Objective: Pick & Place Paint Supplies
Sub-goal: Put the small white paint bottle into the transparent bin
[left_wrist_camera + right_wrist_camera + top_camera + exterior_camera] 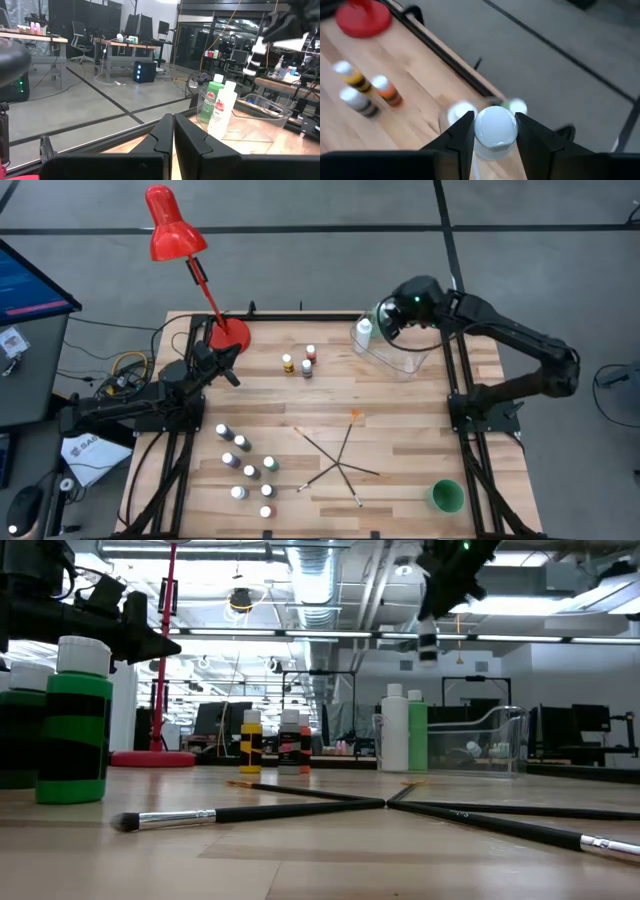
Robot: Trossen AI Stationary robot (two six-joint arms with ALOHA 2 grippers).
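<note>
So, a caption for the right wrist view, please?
Right claw holding a small white-capped paint bottle above the wooden table.

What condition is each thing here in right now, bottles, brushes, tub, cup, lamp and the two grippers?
Right gripper: shut on small white-capped bottle, raised above the tub.
Left gripper: shut, holding nothing.
Clear plastic tub: upright, open-topped.
Tall green bottle and tall white bottle: upright, capped.
Paintbrushes: lying crossed.
Green cup: upright.
Red lamp: standing.

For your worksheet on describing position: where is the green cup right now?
In the high view the green cup stands alone near the table's front right corner, right of the crossed paintbrushes, far from both arms.
</note>
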